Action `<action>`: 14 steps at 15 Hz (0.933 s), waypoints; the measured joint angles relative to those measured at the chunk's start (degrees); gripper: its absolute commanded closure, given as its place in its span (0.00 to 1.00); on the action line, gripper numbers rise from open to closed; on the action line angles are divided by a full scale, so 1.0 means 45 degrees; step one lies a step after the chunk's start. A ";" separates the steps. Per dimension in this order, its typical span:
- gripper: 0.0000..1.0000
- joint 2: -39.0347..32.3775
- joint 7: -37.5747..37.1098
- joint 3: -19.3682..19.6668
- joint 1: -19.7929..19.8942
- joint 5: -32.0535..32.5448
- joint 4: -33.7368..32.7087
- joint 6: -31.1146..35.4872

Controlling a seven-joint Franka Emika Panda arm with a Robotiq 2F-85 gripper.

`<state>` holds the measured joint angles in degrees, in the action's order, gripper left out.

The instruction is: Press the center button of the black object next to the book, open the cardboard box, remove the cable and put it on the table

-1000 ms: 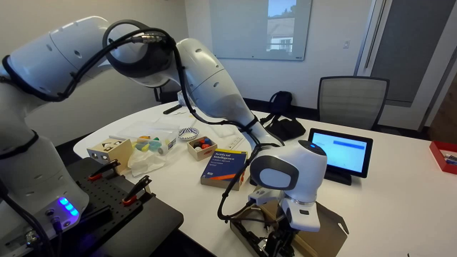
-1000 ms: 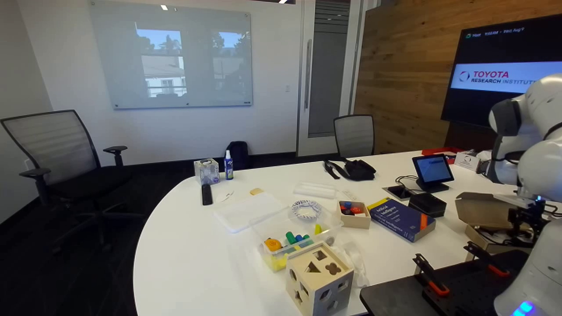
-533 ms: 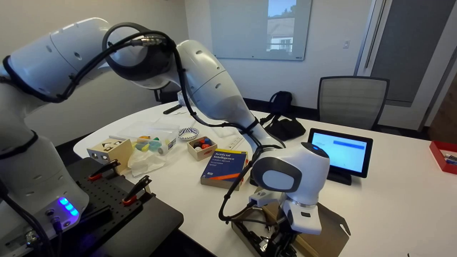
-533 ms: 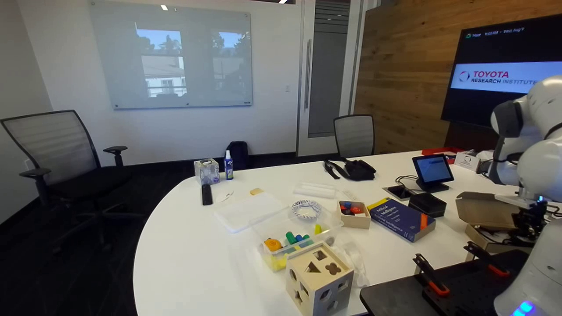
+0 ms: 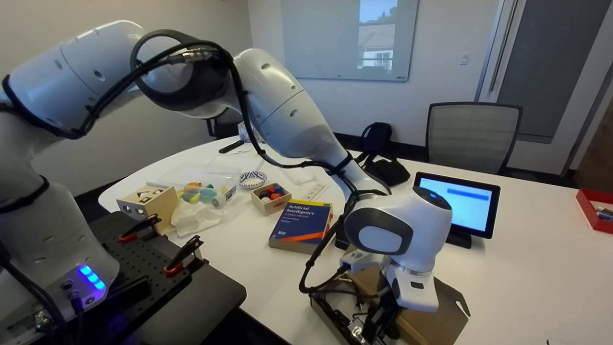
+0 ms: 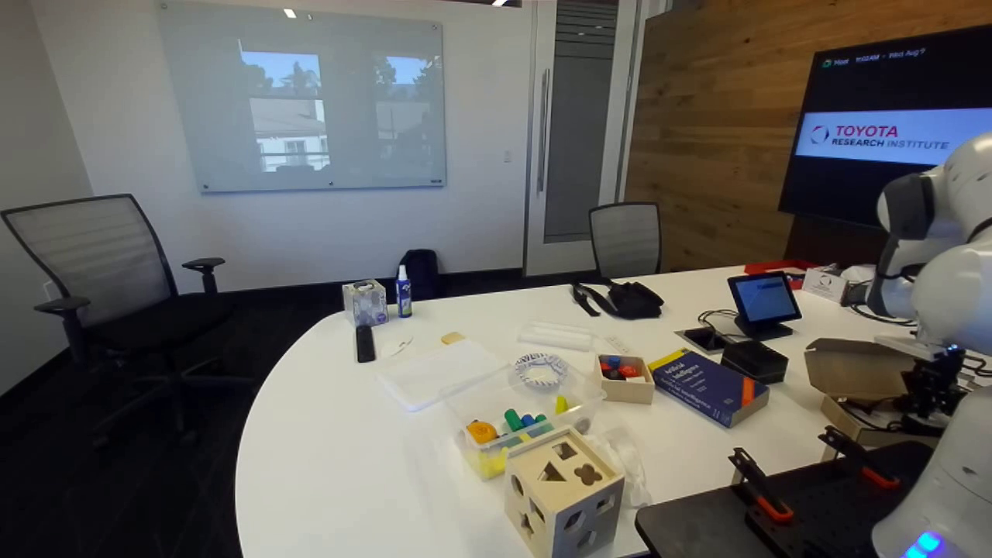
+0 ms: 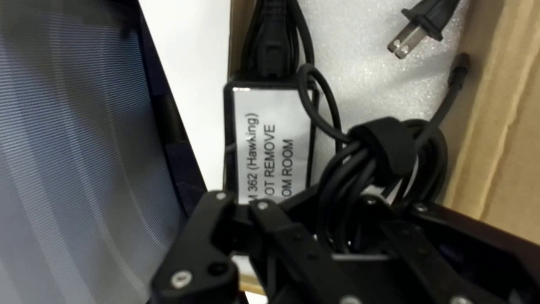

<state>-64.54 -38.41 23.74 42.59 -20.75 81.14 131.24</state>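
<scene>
The cardboard box (image 5: 438,311) stands with its lid raised in both exterior views. Inside it, the wrist view shows the coiled black cable (image 7: 337,173), bound by a strap, beside a labelled power brick (image 7: 274,139). My gripper (image 7: 337,211) reaches down into the box, its fingers shut on the loops of the coil; the fingertips are partly hidden by the cable. The black object (image 6: 754,362) sits between the book (image 6: 709,387) and the box; its center button cannot be made out. All rest on the white table (image 5: 536,278).
A tablet with a lit screen (image 5: 457,203) stands behind the box. A plug (image 7: 415,29) lies loose on the box's foam lining. Farther off are a wooden box of balls (image 6: 624,380), a patterned bowl (image 6: 541,370) and a shape-sorter cube (image 6: 564,488). Clamps (image 6: 759,484) rise from the robot's mount.
My gripper has gone from open to shut around the cable loops. The wrist has shifted slightly to the right in both exterior views. Box, book and black object have stayed put.
</scene>
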 measured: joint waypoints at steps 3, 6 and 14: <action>0.99 0.0684 0.0455 -0.0370 0.0448 -0.0172 0.0091 -0.0087; 0.99 0.1749 0.1412 -0.0970 0.1089 -0.0836 0.0461 -0.0103; 0.99 0.5478 0.3558 -0.1936 0.2446 -0.2481 0.2460 -0.3530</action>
<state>-39.89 -22.39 15.03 53.60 -31.91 92.21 115.35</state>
